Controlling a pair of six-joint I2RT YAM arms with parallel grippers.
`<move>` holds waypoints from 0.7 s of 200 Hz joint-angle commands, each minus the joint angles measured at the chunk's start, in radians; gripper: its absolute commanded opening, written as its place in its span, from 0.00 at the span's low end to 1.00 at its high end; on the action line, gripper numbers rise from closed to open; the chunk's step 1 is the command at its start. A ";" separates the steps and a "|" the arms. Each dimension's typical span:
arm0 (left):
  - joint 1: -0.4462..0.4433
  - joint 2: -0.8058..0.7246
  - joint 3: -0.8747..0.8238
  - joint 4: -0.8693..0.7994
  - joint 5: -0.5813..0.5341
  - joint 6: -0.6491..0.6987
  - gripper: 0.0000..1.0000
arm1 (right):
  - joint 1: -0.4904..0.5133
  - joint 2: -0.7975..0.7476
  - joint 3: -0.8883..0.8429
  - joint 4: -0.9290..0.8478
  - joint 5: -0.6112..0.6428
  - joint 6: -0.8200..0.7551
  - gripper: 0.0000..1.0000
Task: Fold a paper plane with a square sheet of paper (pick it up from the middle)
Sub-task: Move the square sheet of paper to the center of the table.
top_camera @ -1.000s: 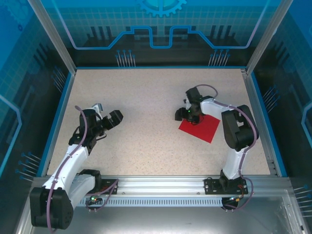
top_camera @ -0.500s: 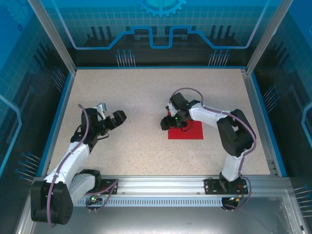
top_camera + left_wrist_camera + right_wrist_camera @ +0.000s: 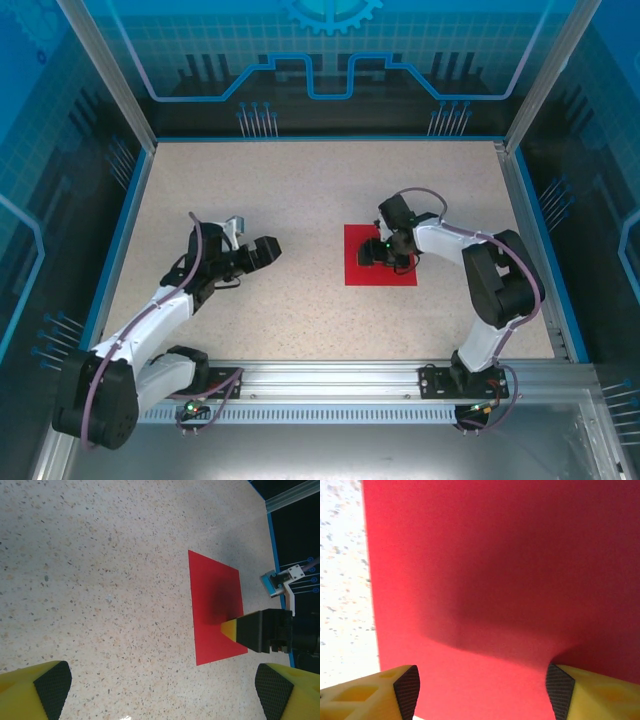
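Under the wide-open right pincer (image 3: 482, 685), the flat square sheet of paper (image 3: 356, 276); left pincer (image 3: 162, 687) also wide, well apart.

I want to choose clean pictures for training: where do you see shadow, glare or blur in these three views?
Right wrist view: the square sheet of paper is slightly soft, a broad shadow crosses it above the right tool, and the table at left is washed out. Left wrist view: sharp, with one dark shadow on the sheet. Top external view: even light, no blur.

Overhead wide, wrist cameras nearer, sharing sheet (image 3: 360, 268)
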 commanded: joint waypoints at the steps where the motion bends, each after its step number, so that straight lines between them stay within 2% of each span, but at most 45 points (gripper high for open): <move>1: -0.017 0.001 -0.012 0.012 0.018 0.003 0.99 | 0.037 0.015 -0.043 0.021 -0.005 0.065 0.71; 31: -0.027 -0.005 -0.025 0.019 0.024 0.006 0.98 | 0.103 0.013 -0.085 0.052 0.015 0.142 0.70; 57: -0.031 -0.006 -0.032 0.025 0.035 0.017 0.99 | 0.141 0.015 -0.072 0.045 0.050 0.144 0.70; 104: -0.032 -0.024 -0.035 0.027 0.032 0.038 0.98 | 0.150 -0.044 0.059 -0.106 0.164 0.114 0.72; 140: -0.031 -0.023 -0.009 0.006 -0.010 0.052 0.98 | 0.150 0.010 0.169 -0.099 0.127 0.116 0.72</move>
